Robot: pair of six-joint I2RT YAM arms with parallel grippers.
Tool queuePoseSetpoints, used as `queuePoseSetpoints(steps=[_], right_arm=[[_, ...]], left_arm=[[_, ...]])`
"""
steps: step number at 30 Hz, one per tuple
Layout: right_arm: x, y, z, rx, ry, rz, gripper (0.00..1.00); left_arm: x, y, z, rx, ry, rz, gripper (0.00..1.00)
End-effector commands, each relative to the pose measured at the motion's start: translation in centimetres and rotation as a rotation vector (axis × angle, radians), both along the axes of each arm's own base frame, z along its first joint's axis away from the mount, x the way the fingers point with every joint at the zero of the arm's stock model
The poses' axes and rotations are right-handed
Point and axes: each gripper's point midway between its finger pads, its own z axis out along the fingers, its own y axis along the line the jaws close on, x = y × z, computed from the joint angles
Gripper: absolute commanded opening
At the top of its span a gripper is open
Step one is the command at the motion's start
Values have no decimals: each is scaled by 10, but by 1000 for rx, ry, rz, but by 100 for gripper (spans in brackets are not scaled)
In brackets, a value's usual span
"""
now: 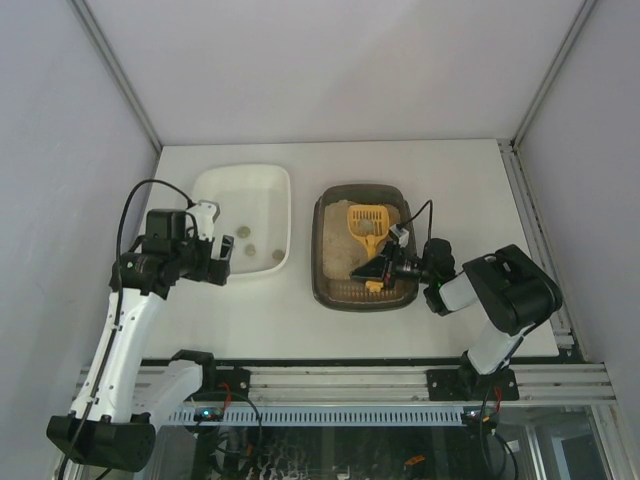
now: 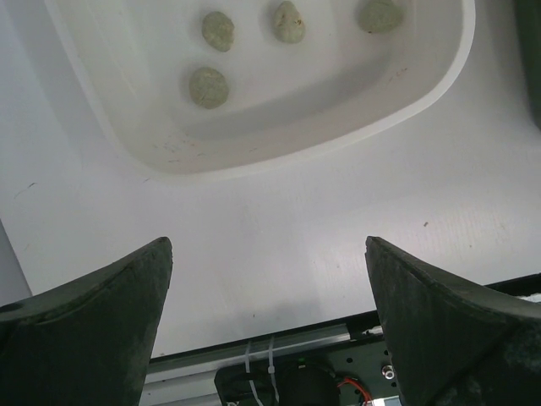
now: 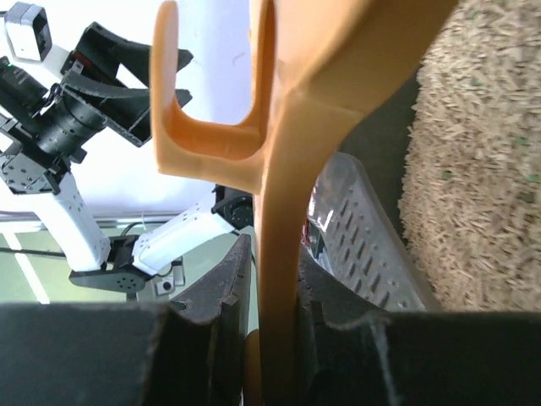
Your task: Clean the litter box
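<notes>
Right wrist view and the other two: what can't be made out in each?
Right wrist: the scoop blocks the centre; its slotted head is cut off by the top edge.
Top external: the scoop and right hand cover part of the litter box; leftover clumps too small to tell.
Left wrist: the white tray runs off the top edge.
</notes>
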Motion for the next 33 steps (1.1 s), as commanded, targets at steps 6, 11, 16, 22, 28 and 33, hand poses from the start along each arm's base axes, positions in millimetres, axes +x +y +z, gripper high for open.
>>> queuePoseSetpoints(steps=[6, 11, 16, 22, 28, 33], right_arm=[[-7, 17, 25, -12, -123, 63, 0], [-13, 7, 28, -88, -158, 62, 0], [-13, -16, 28, -121, -175, 9, 0], [-34, -9, 22, -211, -215, 70, 0], [-29, -11, 29, -197, -233, 29, 0], [-27, -18, 39, -137, -223, 1, 0]], left_arm=[[2, 3, -5, -31, -10, -7, 100], [4, 4, -11, -46, 24, 0, 100], [4, 8, -8, -62, 6, 15, 100], [3, 9, -7, -68, 0, 19, 100], [3, 10, -6, -71, -3, 22, 100], [3, 11, -7, -72, -2, 24, 100]])
